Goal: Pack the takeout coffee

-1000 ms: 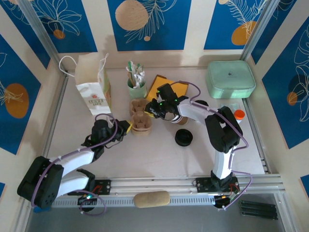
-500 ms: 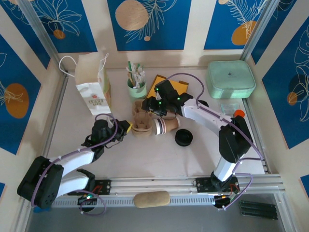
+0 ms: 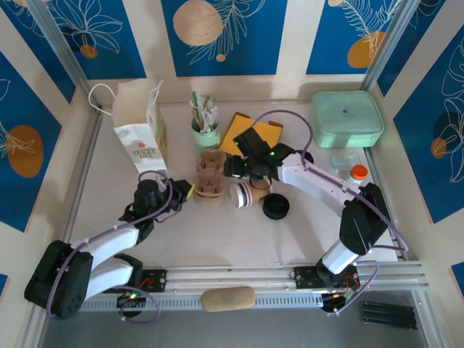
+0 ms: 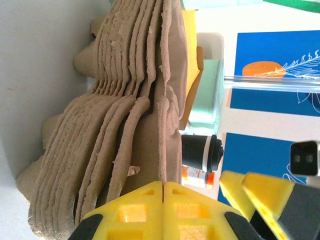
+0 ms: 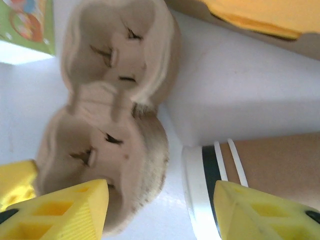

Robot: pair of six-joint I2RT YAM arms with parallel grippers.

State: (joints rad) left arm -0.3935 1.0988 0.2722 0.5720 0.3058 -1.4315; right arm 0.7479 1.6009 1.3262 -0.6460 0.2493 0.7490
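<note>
We see the coffee cup [image 3: 251, 194] lying on its side on the table, just to the right of the stack of pulp carriers [image 3: 210, 177], with its open mouth turned toward that stack. The right gripper [image 5: 160, 194] hovers over the gap between stack and cup with its jaws spread wide and nothing held. In its wrist view one yellow finger [image 5: 70, 212] sits over the stack's edge. The other finger is over the cup's side, so the cup's rim falls between them, nearer the second finger. We cannot tell whether that finger touches the cup.

The left gripper [image 4: 163, 194] is on the opposite side of the stack, its two pads pressed flat together right at the stack's edge. We cannot tell whether a lip of pulp is pinched in the seam.

We count one cup on its side, one loose black lid, one black-lidded cup standing further right, one stack of nested carriers with too many layers to count surely, and two grippers. The loose lid lies flat beyond the cup, further right of the stack and close to the cup's base. Behind the stack stands one green cup of utensils [image 3: 205, 135].

The lying cup is plain brown paper, with a broad dark band and two thin white lines just below a rolled white rim, and it is uncapped.
</note>
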